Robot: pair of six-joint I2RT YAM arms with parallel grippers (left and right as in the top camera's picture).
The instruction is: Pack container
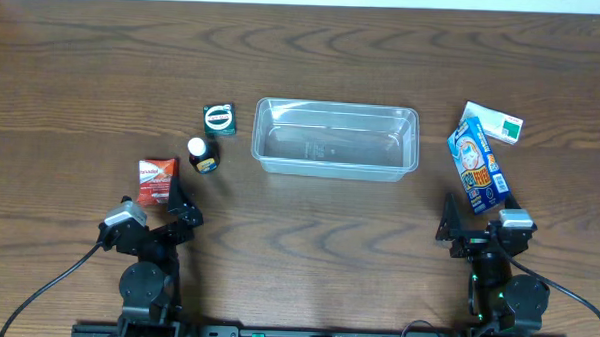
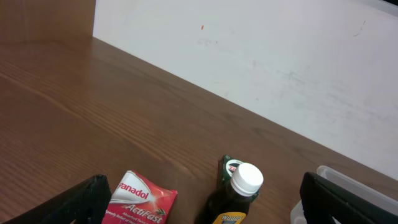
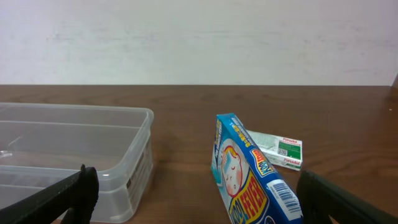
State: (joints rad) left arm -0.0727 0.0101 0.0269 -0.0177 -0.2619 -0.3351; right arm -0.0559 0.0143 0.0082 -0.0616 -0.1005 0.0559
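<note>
**Clear plastic tub empty, both pincers spread**

Red comes first on the left. A red Panadol packet [image 1: 155, 181] lies flat just ahead of the left pincer [image 1: 182, 206], in line with its left finger. That pincer is spread wide and holds nothing. Ahead of it, between the lines of its two fingers in the wrist view, a small dark bottle [image 1: 202, 155] stands upright on its base, white cap up. A small green box [image 1: 219, 119] lies just past the bottle. The three are spaced apart, probably so each can be picked singly.

The container [image 1: 337, 106] sits ahead and to the right of the left pincer, and ahead and to the left of the right one. It lies between the two, likely so either arm can drop into it. It is open at the top and nothing lies inside, so packing has not begun.

A blue box [image 1: 477, 171] stands on its long edge (tilted a little) just ahead of the right pincer [image 1: 475, 227]. A white and green box [image 1: 493, 122] lies flat just beyond it. The right pincer is also spread wide and empty, held well above the wooden table [image 1: 83, 81].
</note>
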